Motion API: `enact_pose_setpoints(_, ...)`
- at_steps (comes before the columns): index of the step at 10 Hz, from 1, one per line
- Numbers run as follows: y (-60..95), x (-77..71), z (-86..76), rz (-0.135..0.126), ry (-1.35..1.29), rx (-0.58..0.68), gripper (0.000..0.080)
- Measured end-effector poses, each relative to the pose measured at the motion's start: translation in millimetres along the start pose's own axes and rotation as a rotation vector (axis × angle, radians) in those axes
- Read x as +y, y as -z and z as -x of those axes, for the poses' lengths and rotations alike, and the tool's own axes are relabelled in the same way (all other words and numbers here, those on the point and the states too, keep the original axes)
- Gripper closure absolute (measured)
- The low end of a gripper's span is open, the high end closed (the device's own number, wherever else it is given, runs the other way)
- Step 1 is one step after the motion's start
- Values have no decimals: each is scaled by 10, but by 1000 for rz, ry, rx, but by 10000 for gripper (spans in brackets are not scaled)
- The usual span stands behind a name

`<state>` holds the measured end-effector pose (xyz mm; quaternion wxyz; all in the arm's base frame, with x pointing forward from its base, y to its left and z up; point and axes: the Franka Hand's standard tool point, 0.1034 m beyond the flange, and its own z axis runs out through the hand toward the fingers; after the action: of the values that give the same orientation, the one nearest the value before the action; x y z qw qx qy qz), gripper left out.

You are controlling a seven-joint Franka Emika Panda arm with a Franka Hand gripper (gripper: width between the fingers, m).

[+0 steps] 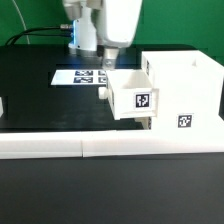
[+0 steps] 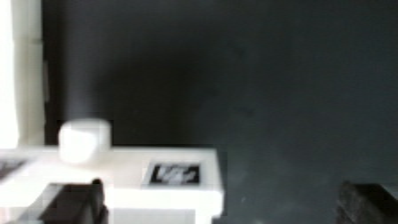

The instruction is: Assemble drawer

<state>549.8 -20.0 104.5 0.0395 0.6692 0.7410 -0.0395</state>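
The black table (image 1: pixel 40 100) lies open toward the exterior view's left, with only the flat marker board (image 1: pixel 82 76) and, at the far left edge, a partly visible white object on it. On the right, the tall white case (image 1: pixel 185 90) and its tray (image 1: pixel 135 92), jutting out half-inserted, block the way. The white border rail (image 1: pixel 60 145) walls the near edge, touching the case's foot.

White rounded arm casing (image 1: pixel 120 20), black end effector (image 2: pixel 222 205) fingers
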Motion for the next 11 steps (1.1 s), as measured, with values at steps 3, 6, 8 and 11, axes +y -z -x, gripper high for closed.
enact_pose_setpoints(3, -107, -115, 149, -1, -2, 6, 150)
enact_pose_setpoints(6, -246, -95, 261, -15, 67, 39, 150)
enact_pose_setpoints(8, -358, -52, 368, -28, 78, 124, 150)
enact_pose_setpoints(11, -516, -92, 318, -48, 51, 202, 150)
